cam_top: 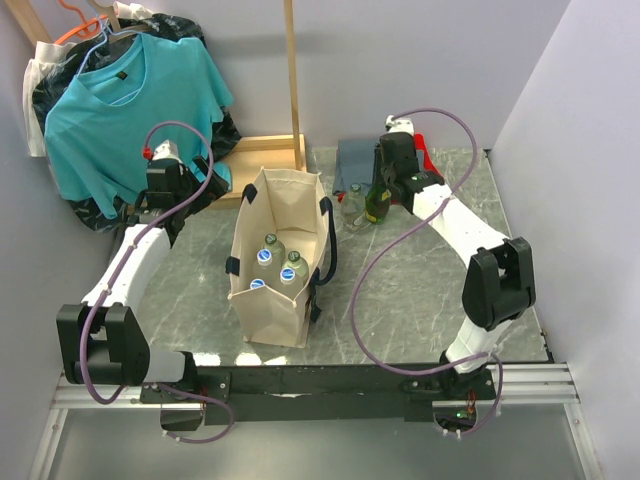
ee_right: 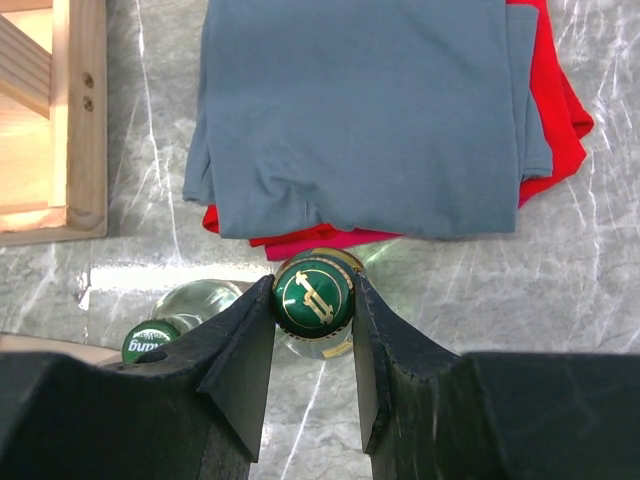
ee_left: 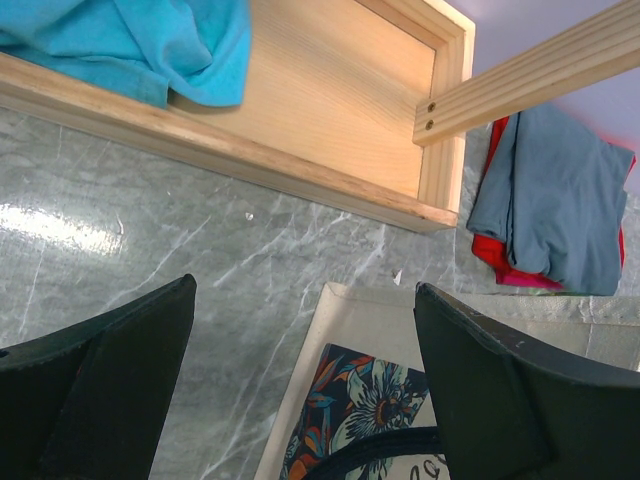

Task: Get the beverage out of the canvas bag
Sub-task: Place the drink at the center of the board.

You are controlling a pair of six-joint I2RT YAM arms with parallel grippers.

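The right gripper (ee_right: 313, 300) is seen clenched on the green-capped neck of a beverage bottle (ee_right: 313, 285), which is held upright outside the canvas bag (cam_top: 268, 318), just off its right side, beside a second, clear bottle (ee_right: 150, 340) and near a folded grey cloth (ee_right: 360, 110) laid over a red one (ee_right: 565, 110). Several more capped bottles (cam_top: 266, 255) are seen standing inside the bag, mid-table (cam_top: 400, 290), while the left gripper (ee_left: 305, 292) is held wide open to the left of the bag, close to the wooden frame (ee_left: 330, 90)
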